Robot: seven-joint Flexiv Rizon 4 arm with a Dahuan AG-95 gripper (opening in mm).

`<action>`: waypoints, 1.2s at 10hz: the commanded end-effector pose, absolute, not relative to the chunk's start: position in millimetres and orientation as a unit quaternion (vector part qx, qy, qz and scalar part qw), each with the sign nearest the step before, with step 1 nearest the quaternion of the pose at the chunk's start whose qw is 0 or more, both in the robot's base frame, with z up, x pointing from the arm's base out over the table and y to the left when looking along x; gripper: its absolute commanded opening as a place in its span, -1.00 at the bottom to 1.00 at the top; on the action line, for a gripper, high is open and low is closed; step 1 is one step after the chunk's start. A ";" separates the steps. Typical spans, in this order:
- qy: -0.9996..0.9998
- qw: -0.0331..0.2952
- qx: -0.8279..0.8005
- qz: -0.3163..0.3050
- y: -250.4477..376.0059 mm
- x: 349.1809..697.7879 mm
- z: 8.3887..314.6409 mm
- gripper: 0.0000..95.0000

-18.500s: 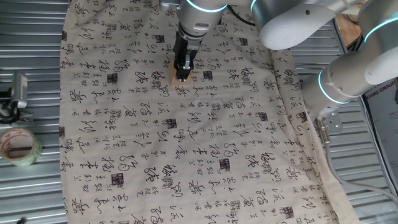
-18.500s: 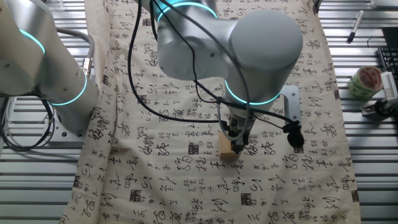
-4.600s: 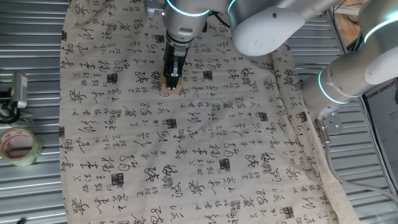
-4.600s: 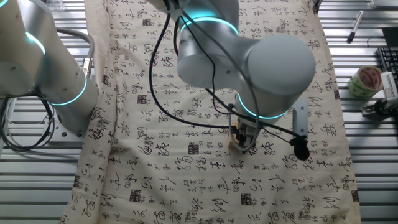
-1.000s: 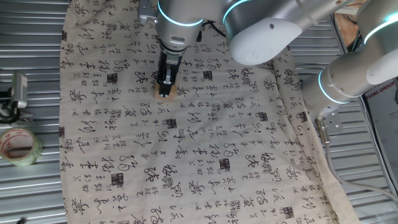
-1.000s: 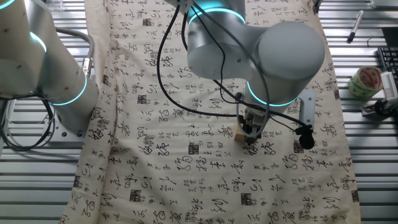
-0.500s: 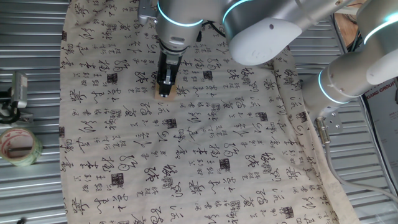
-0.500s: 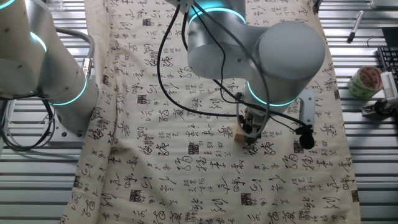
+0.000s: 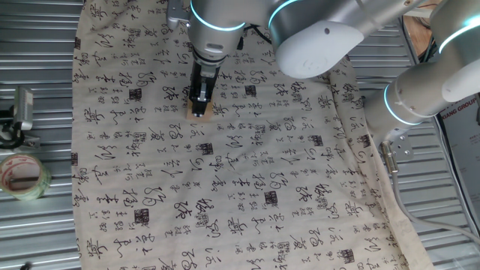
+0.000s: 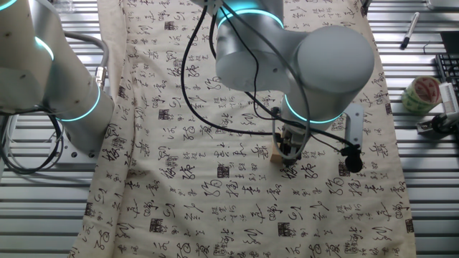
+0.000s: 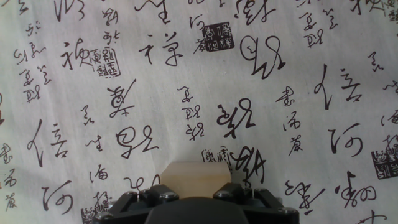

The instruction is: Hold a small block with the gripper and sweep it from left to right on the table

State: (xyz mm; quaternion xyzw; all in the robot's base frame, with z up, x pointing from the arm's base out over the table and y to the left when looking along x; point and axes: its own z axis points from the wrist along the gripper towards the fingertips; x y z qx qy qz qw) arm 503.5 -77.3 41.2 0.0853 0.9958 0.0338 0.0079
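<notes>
The small block (image 9: 195,112) is a pale tan cube resting on the calligraphy cloth (image 9: 247,187) of the table. The black gripper (image 9: 199,109) points straight down and is shut on the block, its fingers on either side. In the other fixed view the block (image 10: 276,155) peeks out left of the gripper (image 10: 288,156), under the thick silver arm. In the hand view the block (image 11: 196,179) sits between the fingertips at the bottom edge; its lower part is hidden by the gripper (image 11: 196,198).
A roll of tape (image 9: 22,176) and a black clamp (image 9: 15,120) lie on the ribbed metal left of the cloth. A second white arm (image 9: 420,97) stands at the cloth's right edge. In the other fixed view a marker (image 10: 409,30) lies top right.
Nothing has moved over the last second. Across the older frames the gripper carried the block leftwards over the cloth in the first fixed view.
</notes>
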 end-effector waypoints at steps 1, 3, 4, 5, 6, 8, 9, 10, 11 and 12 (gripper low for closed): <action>0.996 0.009 0.083 0.035 -77.2 503.5 23.6 -1.00; 0.996 0.010 0.084 0.037 -77.3 503.5 23.4 -1.00; 0.996 0.010 0.083 0.037 -77.3 503.5 23.4 -1.00; 0.996 0.010 0.079 0.037 -77.3 503.5 23.4 -1.00; 0.997 0.008 0.073 0.037 -77.3 503.5 23.4 -1.00; 0.997 0.015 0.059 0.038 -77.3 503.5 23.4 -1.00; 0.998 0.016 0.053 0.036 -77.3 503.5 23.4 -1.00; 0.999 0.020 0.029 0.015 -77.3 503.5 23.4 -1.00; 1.000 0.020 0.023 0.008 -77.3 503.5 23.4 -1.00; 1.000 0.020 0.014 0.004 -77.3 503.5 23.4 -1.00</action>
